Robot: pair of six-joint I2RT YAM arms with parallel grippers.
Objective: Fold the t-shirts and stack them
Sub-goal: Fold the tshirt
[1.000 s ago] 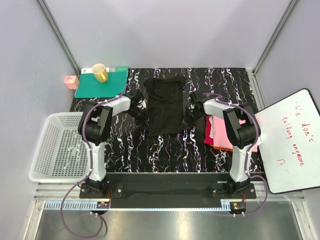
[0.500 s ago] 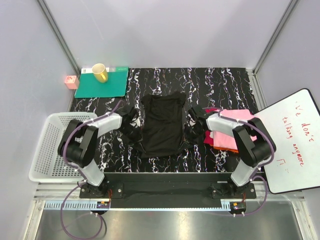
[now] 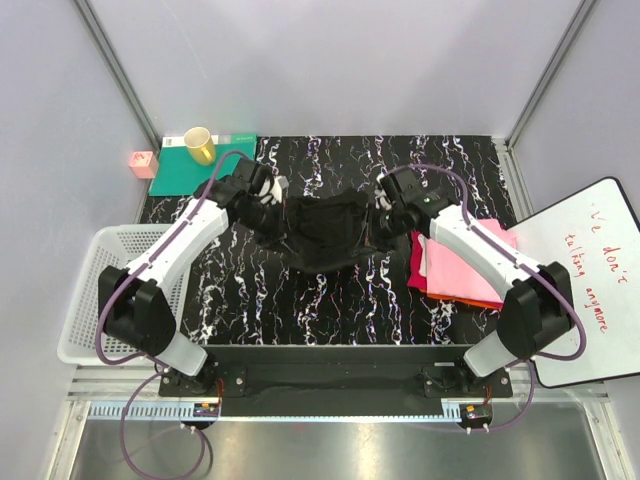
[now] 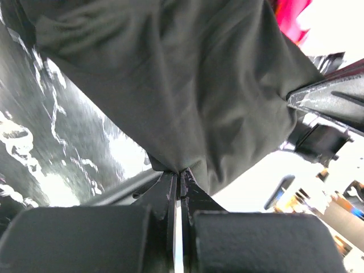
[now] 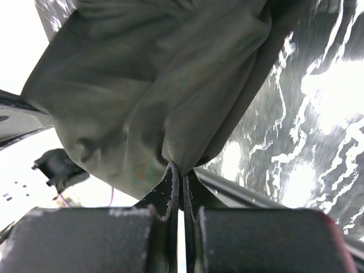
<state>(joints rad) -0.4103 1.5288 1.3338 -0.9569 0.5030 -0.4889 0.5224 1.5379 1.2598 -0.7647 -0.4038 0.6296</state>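
One shirt in work: black t-shirt (image 3: 325, 232), hung between my two pincers over the middle of the surface (image 3: 330, 295), sagging at its centre. I cannot tell if the sag touches down.
Left pincer (image 4: 180, 174): clamped shut on a pinch of the black cloth's left edge.
Right pincer (image 5: 181, 170): clamped likewise on the right edge, with cloth bunched at the tips.
Done so far: folded pile (image 3: 455, 262) at far right, pink on top, red and orange edges showing beneath.
Left to do, by my reckoning: lay the black one down, finish its folds, set it on the pile. Looks like the last shirt.
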